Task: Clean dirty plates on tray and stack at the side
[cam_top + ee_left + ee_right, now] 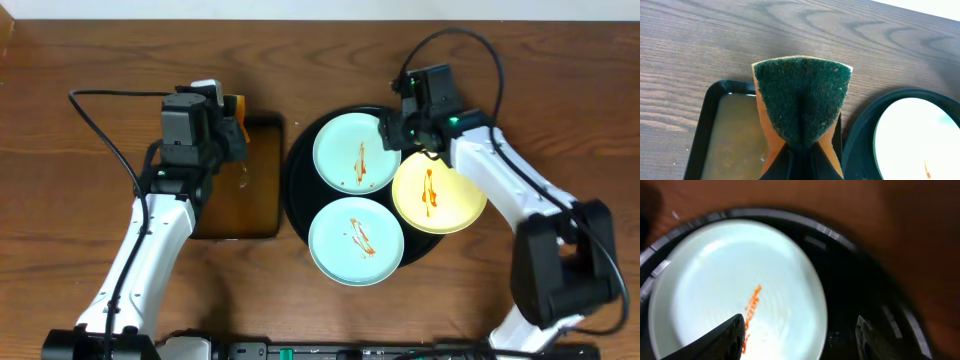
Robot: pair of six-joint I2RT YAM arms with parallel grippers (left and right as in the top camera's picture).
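Currently I find the left gripper (800, 150) clamped on a sponge (802, 95), green scouring face toward the wrist camera and orange body behind, pinched so that it folds along the middle. It hangs over the far end of the rectangular brown tray (250, 205), which holds a shallow film of liquid and sits left of centre on the table (80, 60).

The round black tray (296, 170) stands just right of it, near the table's middle. All three plates lie on it, each marked with a reddish sauce streak. One mint plate (357, 151) is at the tray's far side, a second mint plate (356, 241) at its near side, and the yellow plate (438, 195) at its right side, reaching out past the rim.

The right gripper (405, 128) is over the tray's far right rim, beside the far mint plate. Its fingers (722, 339) stand apart with nothing between them. The right wrist view is blurred.
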